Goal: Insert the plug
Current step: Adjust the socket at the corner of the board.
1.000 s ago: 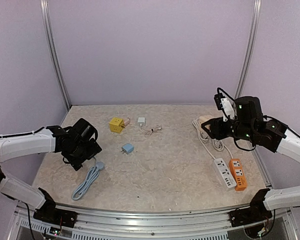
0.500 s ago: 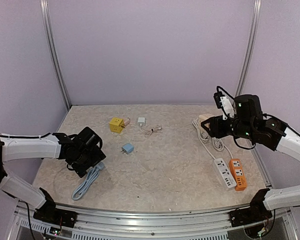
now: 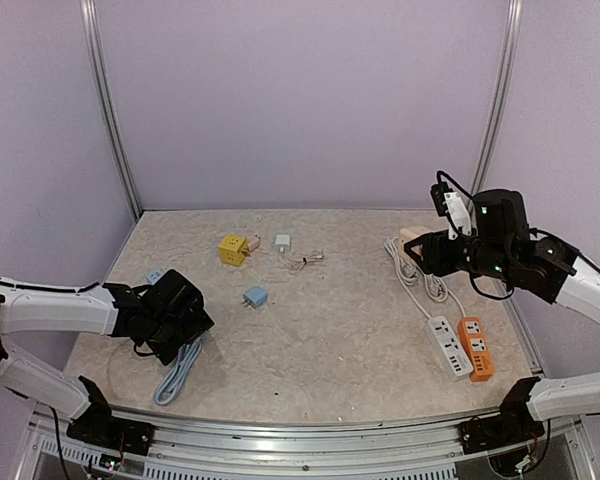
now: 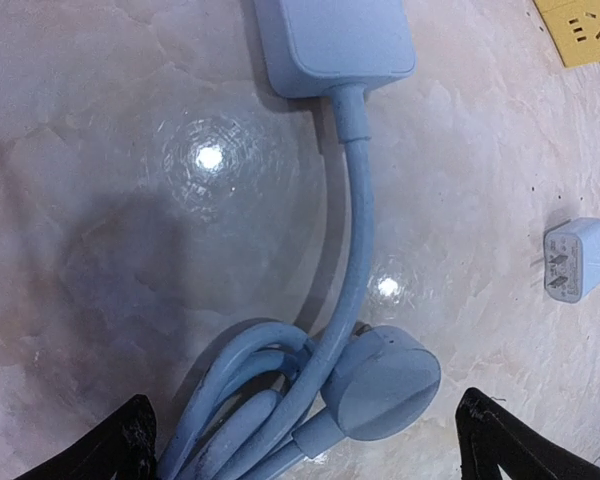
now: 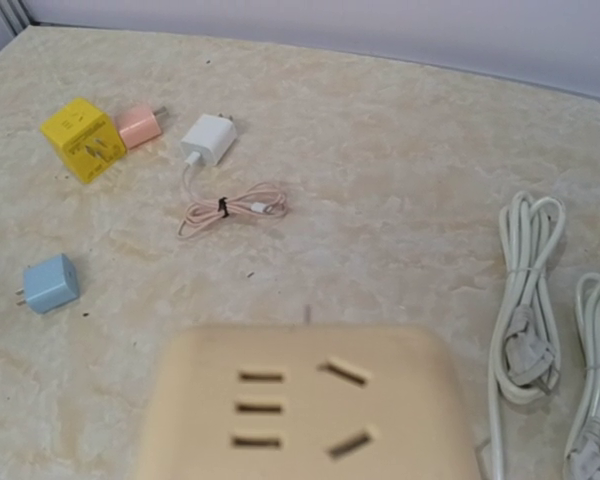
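The round blue plug (image 4: pixel 380 390) lies on the table on its coiled blue cord (image 3: pixel 177 370). The cord runs up to a blue socket block (image 4: pixel 335 40). My left gripper (image 4: pixel 315 455) hangs open just above the plug, with one black fingertip (image 4: pixel 120 450) on either side and nothing held. In the top view the left gripper (image 3: pixel 185 332) hides the plug. My right gripper (image 3: pixel 420 252) is raised at the right and shut on a beige socket block (image 5: pixel 310 410). The block's slotted face fills the bottom of the right wrist view and hides the fingers.
A yellow cube socket (image 3: pixel 233 249), a pink adapter (image 5: pixel 140 124), a white charger (image 3: pixel 283 241) and a coiled pink cable (image 3: pixel 305 260) lie at the back. A small blue adapter (image 3: pixel 255 296) sits mid-table. At the right are white cords (image 3: pixel 415 270), a white strip (image 3: pixel 448 345) and an orange strip (image 3: pixel 475 362).
My left arm has swung down toward the near edge and now sits over the blue cord and plug. The right arm has barely moved.
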Controlling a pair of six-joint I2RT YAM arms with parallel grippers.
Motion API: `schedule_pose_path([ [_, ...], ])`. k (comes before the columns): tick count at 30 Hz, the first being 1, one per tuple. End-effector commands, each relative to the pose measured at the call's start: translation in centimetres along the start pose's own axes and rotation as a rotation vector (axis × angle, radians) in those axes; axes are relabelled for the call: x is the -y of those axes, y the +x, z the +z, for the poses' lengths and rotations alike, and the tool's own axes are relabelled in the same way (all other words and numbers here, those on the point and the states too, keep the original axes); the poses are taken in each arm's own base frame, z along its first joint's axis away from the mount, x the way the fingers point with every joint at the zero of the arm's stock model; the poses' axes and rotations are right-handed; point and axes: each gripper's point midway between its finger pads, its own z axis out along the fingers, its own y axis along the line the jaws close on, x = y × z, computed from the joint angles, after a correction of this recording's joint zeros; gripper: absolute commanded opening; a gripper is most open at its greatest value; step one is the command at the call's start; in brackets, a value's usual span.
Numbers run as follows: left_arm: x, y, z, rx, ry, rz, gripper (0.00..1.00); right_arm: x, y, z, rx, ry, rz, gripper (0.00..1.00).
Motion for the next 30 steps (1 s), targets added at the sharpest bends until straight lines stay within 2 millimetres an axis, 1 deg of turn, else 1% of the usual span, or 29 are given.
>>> schedule_pose_path([
  [1,1.6,0.4,-0.3,-0.014,0.098,-0.043,0.99,0.4,-1.0,-0.6,0.037,0.011,-0.004,0.0],
  [4,2.0,0.9,-0.1,-0.026,0.107,-0.038,0.99,0.5,-0.9,-0.5,0.035,0.019,-0.007,0.0],
  [10,3.5,2.8,1.0,-0.065,0.124,-0.01,0.99,0.1,-0.9,-0.3,0.035,-0.002,0.008,0.0],
  [16,5.7,4.5,1.8,-0.101,0.155,0.019,0.99,0.3,-0.7,-0.6,0.033,0.004,0.011,0.0],
  [23,7.5,6.2,3.7,-0.152,0.164,0.058,0.99,0.4,-0.9,-0.8,0.029,0.009,0.013,0.0],
  [28,9.3,6.9,4.1,-0.185,0.199,0.096,0.99,0.3,-0.9,-0.6,0.025,0.01,0.021,0.0],
  [30,10.2,7.3,4.2,-0.208,0.21,0.115,0.97,0.2,-1.0,-0.6,0.03,0.003,0.029,0.0],
])
